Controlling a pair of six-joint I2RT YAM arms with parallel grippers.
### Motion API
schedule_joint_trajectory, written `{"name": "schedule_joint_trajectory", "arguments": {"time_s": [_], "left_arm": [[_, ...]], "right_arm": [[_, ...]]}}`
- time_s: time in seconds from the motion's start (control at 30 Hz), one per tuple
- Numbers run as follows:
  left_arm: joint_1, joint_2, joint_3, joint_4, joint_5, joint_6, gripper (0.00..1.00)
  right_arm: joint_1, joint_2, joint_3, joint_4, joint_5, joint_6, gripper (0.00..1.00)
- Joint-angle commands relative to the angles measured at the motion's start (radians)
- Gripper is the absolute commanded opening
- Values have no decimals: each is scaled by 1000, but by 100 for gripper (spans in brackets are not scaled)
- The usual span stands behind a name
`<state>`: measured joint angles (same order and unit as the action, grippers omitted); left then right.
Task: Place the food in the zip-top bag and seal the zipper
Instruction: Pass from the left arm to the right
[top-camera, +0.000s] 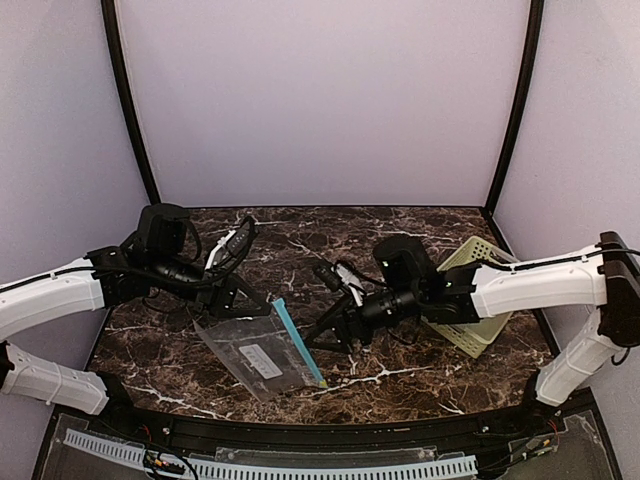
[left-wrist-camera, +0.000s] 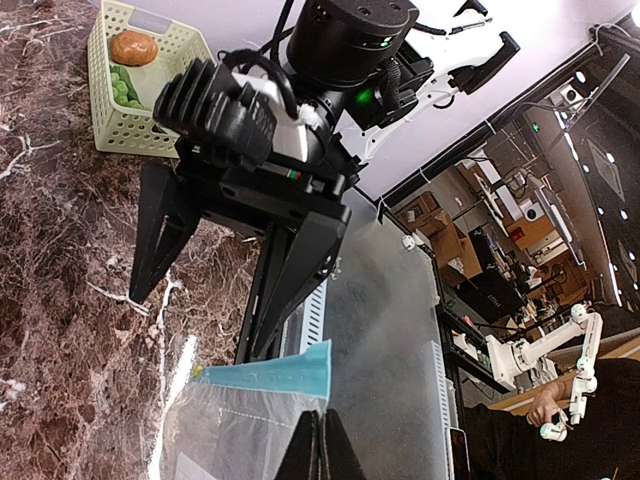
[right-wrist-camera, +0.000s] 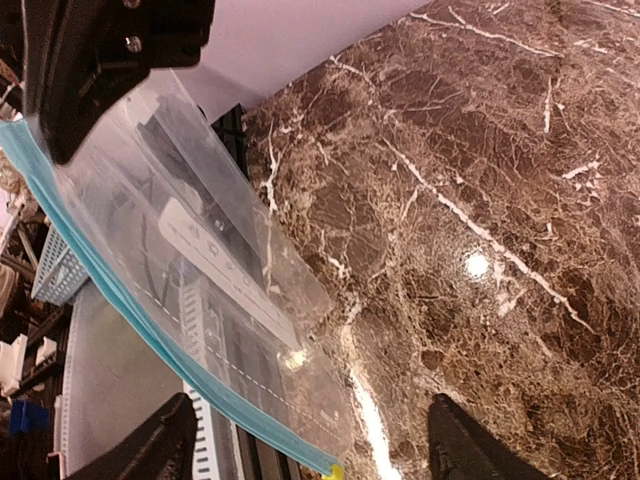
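Two tools: left tool (left-wrist-camera: 320, 445) clenched on zip-top bag (top-camera: 255, 355); right tool (top-camera: 325, 344) spread wide beside zipper (top-camera: 298, 342).

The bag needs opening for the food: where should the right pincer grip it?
Probably the zipper at its near half, from the right: the left pincer holds the bag tilted up by the far end, so that strip faces the right pincer.
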<state>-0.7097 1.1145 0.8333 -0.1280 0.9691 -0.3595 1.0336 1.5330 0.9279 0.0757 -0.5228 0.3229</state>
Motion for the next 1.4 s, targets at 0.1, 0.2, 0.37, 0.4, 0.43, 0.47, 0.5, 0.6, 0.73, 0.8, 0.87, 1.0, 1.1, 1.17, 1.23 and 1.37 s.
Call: {"name": "schedule_joint_trajectory", "arguments": {"time_s": [0.1,0.2,0.37,0.4,0.43,0.47,0.5,0.6,0.73,0.8,0.87,1.0,1.1,1.17,1.23,1.37], "left_arm": [[-2,-12,-2,8,19,11,1],[-1,-16,-2,9,19,9,1],[-2,-19,-3,8,17,5,1],[-2,-19,-3,8,17,5,1],[-2,-20,-4,8,17,5,1],[-2,-20,-4,8,16,5,1],[-2,-21,-5,8,16,4,1],[-2,-22,-5,9,15,4,1],[-2,-20,-6,9,17,4,1],[-3,-18,-5,9,18,4,1],[-2,-17,-5,11,19,4,1],[-2,-16,-5,11,20,3,1],[-2,-14,-5,11,20,4,1],[-2,-12,-5,13,20,5,1],[-2,-10,-5,15,20,5,1],[-3,-6,-4,19,22,5,1]], "right_arm": [[-1,-42,-18,45,-27,13,67],[4,-25,-15,37,-28,8,65],[23,14,17,16,-28,-11,64],[22,21,22,15,-28,-14,63],[22,25,24,16,-28,-15,63],[23,29,27,17,-29,-17,63],[23,32,31,18,-28,-19,63],[23,35,36,18,-29,-22,62],[23,36,35,16,-29,-23,62],[21,29,26,21,-16,-20,61],[11,17,15,25,-10,-16,61],[-5,-7,5,26,-11,-16,61],[-10,-8,7,20,-17,-19,61],[-12,-1,12,16,-22,-22,61],[-11,11,18,12,-30,-24,61],[-7,28,23,9,-48,-28,60]]}}
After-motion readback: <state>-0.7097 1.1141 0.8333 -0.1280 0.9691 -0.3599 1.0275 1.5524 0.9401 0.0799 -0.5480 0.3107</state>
